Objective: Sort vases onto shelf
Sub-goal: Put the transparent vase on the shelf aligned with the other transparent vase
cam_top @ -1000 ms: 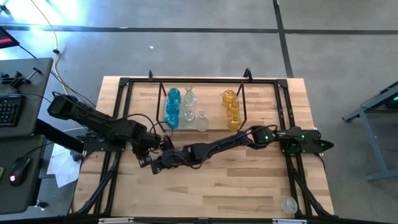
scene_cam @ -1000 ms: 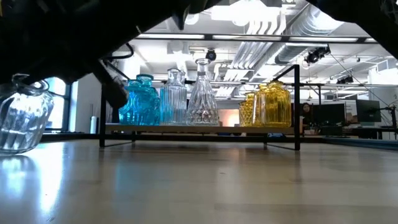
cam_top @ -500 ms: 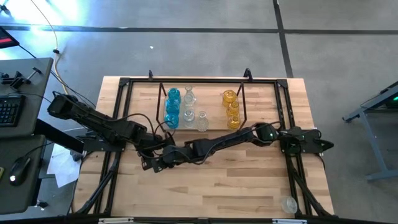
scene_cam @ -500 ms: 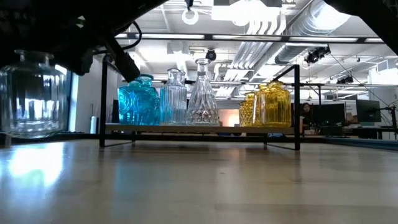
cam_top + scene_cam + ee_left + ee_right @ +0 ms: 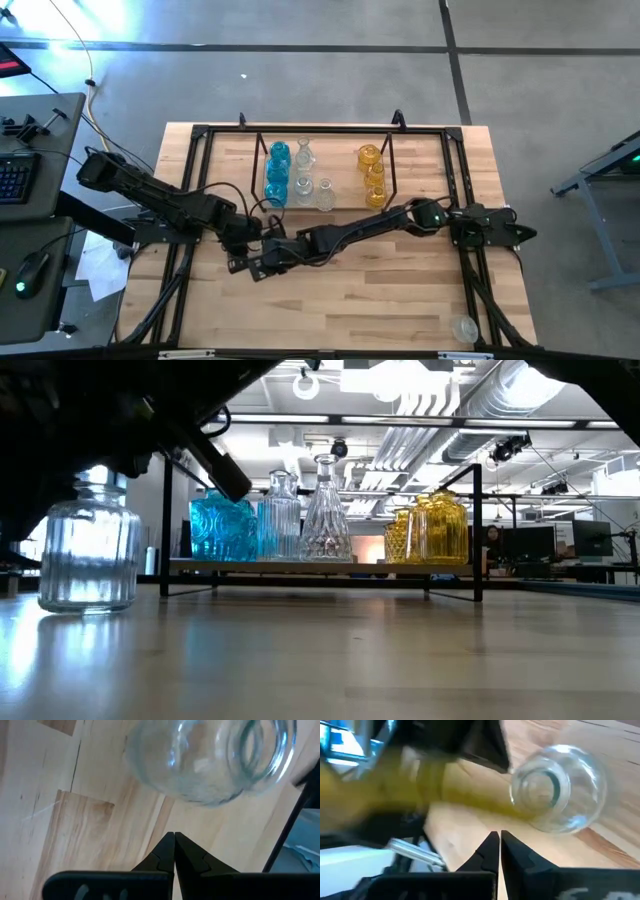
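A clear ribbed glass vase [image 5: 88,550] stands upright on its base on the table, left of the shelf [image 5: 300,566]. On the shelf stand blue vases [image 5: 278,175], clear vases [image 5: 305,172] and amber vases [image 5: 372,178]. My left gripper [image 5: 174,836] and my right gripper [image 5: 499,835] are both shut and meet near the table's middle left [image 5: 255,255]. Each wrist view shows the clear vase [image 5: 210,760] [image 5: 555,787] a little beyond the fingertips, apart from them.
Another clear vase [image 5: 463,327] stands alone at the table's near right corner. A black frame [image 5: 200,135] edges the table. The right arm [image 5: 380,225] stretches across the table just in front of the shelf. Bare wood lies along the near side.
The clear vase was tilted a second ago; it has come upright and now stands on its base on the table. My right gripper has risen a little and turned. Both grippers have stayed shut.
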